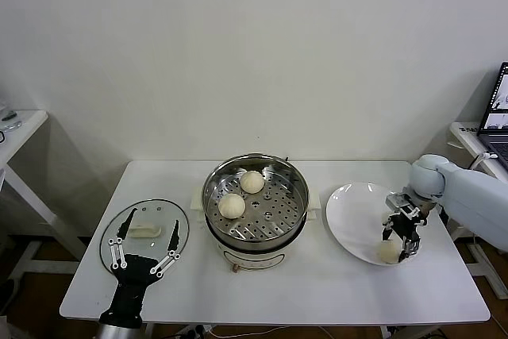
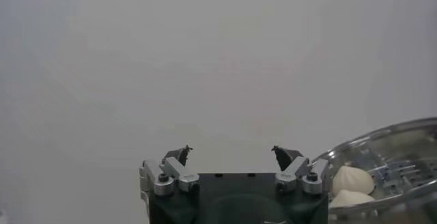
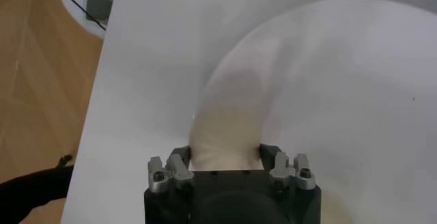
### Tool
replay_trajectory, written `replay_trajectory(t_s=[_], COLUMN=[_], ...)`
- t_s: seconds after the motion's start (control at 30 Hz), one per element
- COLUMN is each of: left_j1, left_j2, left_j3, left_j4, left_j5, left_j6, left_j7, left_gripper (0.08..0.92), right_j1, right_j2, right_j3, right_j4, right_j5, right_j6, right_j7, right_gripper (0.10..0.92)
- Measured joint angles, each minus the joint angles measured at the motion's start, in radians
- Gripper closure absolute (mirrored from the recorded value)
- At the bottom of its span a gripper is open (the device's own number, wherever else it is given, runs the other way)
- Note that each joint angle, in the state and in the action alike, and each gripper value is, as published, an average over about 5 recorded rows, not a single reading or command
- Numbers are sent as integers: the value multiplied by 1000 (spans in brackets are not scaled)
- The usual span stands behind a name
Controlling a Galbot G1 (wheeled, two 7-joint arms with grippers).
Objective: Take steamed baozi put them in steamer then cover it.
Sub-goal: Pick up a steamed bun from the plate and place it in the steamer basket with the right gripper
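A steamed baozi (image 1: 389, 251) lies at the near edge of the white plate (image 1: 353, 216) on the right of the tabletop (image 1: 317, 283). The right claw (image 1: 399, 242) is down over it with its fingers against the bun's 2 sides, apparently gripping. So the pick-up of another bun seems in hand. 2 baozi (image 1: 241, 194) already sit in the steamer (image 1: 255, 204) at the centre. Next comes lifting without squashing. The cover (image 1: 145, 232) lies at the near left, with the left claw (image 1: 141, 249) spread wide and empty above it.
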Motion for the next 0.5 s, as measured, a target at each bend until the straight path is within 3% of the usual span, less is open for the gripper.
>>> replay_trajectory(t_s=[0.5], left_j1=[-7], left_j2=[12], left_j3=[16], left_j4=[-13], left_j5=[-2], left_j6=[-2], left_j7=[-3], left_gripper=[177], right_j1=[348], right_j2=[69], right_j3=[-117], right_j4=[144], right_j5=[80], right_j6=[161], right_j7=[15], right_gripper=[364])
